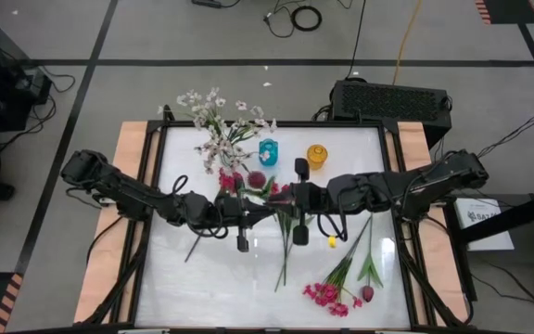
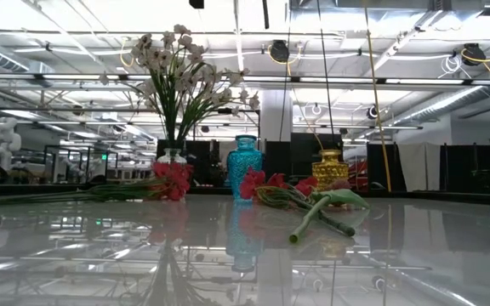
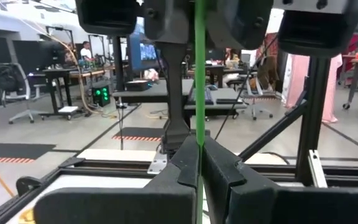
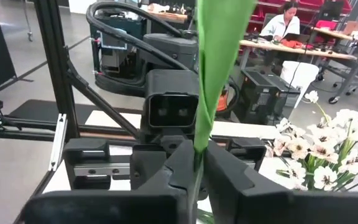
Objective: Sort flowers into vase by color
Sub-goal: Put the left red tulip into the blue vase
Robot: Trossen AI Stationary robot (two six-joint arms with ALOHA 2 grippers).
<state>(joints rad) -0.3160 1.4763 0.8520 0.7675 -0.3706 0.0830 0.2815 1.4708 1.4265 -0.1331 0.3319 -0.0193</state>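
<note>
While both grippers pinch one stem, you handle a light, floppy sprig.
Left gripper [image 3: 199,174] and right gripper [image 4: 194,171] clamp the thin green stem [image 3: 199,81] mid-table; grip the stalk, never the soft blossoms.

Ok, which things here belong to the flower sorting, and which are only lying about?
Job: white flowers in the clear vase; blue vase; yellow vase; magenta sprig and maroon tulip on the table; green stem in the shut left hand; leafy stem in the shut right hand.
Lying about: black box behind the table; coiled cable beyond it.
</note>
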